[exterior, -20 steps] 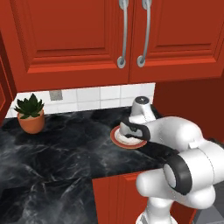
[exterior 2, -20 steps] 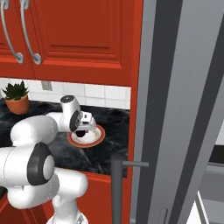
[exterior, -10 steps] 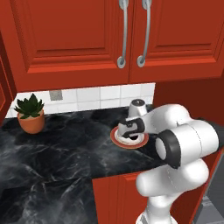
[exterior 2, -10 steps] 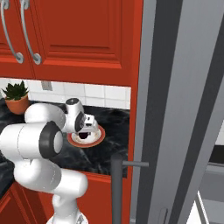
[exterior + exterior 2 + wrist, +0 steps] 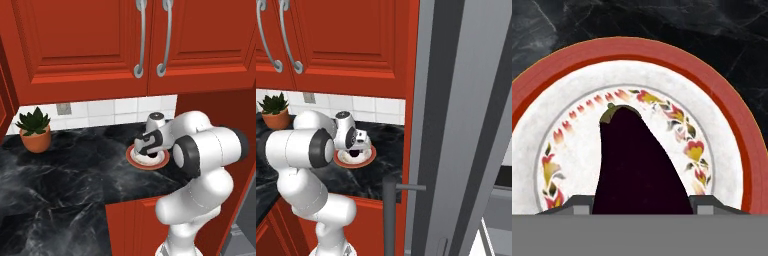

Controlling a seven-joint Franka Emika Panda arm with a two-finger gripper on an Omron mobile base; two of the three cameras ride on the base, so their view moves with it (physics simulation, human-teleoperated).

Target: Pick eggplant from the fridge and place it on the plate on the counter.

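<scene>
Left base view: the arm folds over the black marble surface (image 5: 60,170), its hand lowered onto the plate (image 5: 136,159) below the red cupboards (image 5: 90,45). The hand covers only part of the plate, so the left, near and right rim shows; just a dark bit of the eggplant shows beneath the hand. A potted plant (image 5: 34,131) stands well apart at the left, by the tiled wall.

Right base view: the gripper (image 5: 356,149) hangs directly over the plate, a dark lump beneath it too small to resolve. The grey fridge (image 5: 466,125) blocks the right side, its bar handle (image 5: 390,210) cut off at the lower edge.

Hand view: the eggplant (image 5: 639,167) lies on the plate's flowered white centre, green-capped tip pointing away. Its near end sits between the fingers (image 5: 577,205), which are clenched on it; the actual contact is cut off.
</scene>
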